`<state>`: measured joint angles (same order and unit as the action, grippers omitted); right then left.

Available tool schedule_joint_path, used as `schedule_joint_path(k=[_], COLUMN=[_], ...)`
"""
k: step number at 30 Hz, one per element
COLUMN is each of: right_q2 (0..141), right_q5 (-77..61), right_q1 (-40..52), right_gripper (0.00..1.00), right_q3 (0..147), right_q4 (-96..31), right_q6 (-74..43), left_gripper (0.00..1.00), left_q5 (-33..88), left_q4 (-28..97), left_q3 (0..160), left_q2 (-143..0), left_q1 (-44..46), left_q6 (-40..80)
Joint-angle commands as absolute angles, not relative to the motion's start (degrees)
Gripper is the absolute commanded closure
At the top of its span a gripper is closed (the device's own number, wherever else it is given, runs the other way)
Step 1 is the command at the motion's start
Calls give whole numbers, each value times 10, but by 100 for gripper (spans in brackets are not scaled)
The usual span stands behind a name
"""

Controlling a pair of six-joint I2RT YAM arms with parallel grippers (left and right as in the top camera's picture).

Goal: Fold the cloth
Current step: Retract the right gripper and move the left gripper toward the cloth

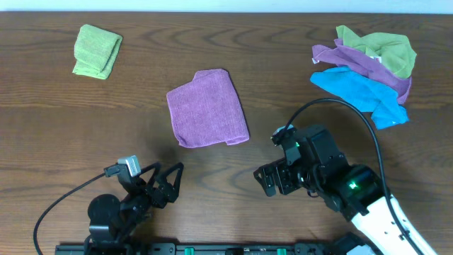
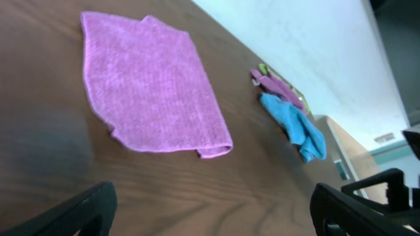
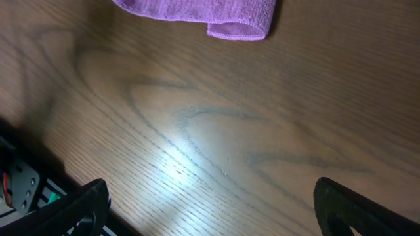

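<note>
Lying apart from right end effector: cloth

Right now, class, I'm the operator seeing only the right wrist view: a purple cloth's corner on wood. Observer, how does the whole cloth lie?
Observer: The purple cloth lies near the middle of the table as a roughly square pad, and it looks folded over.
Operator: Are there any other cloths on my right?
Observer: A loose heap of green, purple and blue cloths sits at the far right.
Operator: And the left hand?
Observer: The left hand is open and empty, near the front edge.
</note>
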<state>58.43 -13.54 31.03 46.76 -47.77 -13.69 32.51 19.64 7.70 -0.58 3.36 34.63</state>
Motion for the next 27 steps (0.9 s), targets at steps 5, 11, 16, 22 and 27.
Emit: schedule_joint_path(k=[5,11,16,22,27], right_q2=[582,562,543,517,512], right_q5=[-140,-144,-144,-144,-144], right_q1=[312,311,288,215,170], right_gripper=[1,1,1,1,1], right_q3=[463,469,480,482,482], right_q4=[-435,-383,-389,-416,-452], right_q6=[-157,-163,-163,-163,-162], left_gripper=[4,4,4,4,1], left_q5=[351,243,218,164,163], left_q4=[124,108,185,234,231], left_q3=[73,158,302,406,418], left_q2=[-17,-162,-396,-637,-778], left_q1=[46,108,129,129,129], left_q6=[288,255,159,118,164])
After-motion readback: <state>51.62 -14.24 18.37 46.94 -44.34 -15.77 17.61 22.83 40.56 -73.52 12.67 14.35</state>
